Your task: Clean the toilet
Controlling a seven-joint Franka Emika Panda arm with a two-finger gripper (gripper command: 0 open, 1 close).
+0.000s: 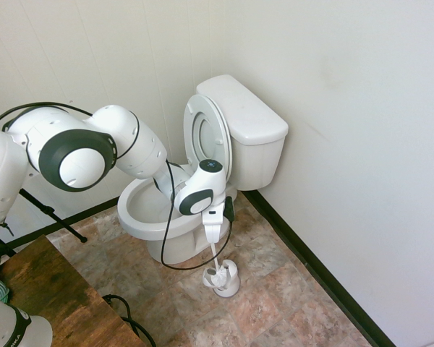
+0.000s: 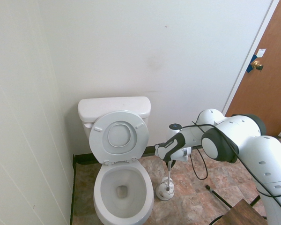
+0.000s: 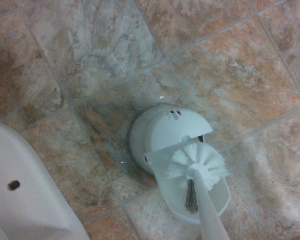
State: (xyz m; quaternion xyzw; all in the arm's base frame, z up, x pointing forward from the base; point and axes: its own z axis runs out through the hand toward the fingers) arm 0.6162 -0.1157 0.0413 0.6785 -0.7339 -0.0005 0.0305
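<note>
Pincer [image 1: 213, 242] gripping brush [image 3: 197, 165], over holder [image 3: 162, 132]

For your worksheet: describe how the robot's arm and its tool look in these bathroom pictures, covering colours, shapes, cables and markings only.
The arm is glossy white, built of rounded, bulbous segments with dark grey circular rings and caps at the joints. A thin black cable loops loosely along it and hangs below the wrist. The wrist link bears a small dark round cap. The tool is slim and white, beside a small black block.
</note>
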